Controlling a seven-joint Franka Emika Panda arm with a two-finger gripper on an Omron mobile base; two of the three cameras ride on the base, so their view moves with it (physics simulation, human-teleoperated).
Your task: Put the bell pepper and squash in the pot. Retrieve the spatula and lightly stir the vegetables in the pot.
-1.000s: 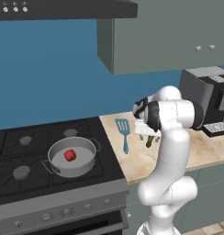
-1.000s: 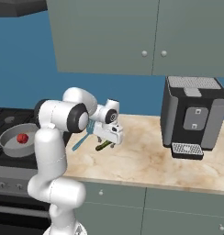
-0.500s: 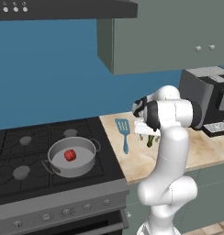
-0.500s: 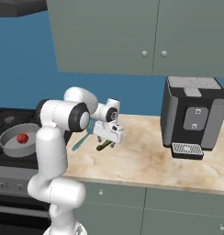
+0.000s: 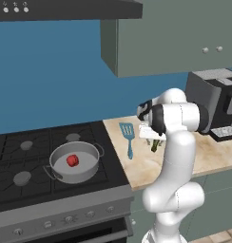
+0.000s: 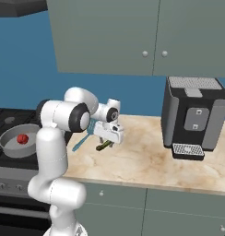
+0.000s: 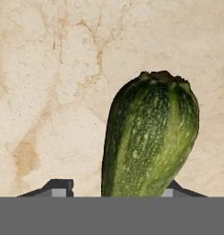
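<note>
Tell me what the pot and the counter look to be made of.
The pot: seemingly brushed metal, going by its even grey walls with a soft sheen. The counter: probably polished marble or stone-look laminate, beige with darker brown veins; the render leaves it open.

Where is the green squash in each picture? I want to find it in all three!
Left base view: the squash peeks out dark green just below the white gripper, right of the blue spatula.
Right base view: the squash hangs under the gripper, above the counter.
Hand view: the squash is big, right of the middle, over the marbled counter.
Shared landmark: the beige marbled counter.
</note>
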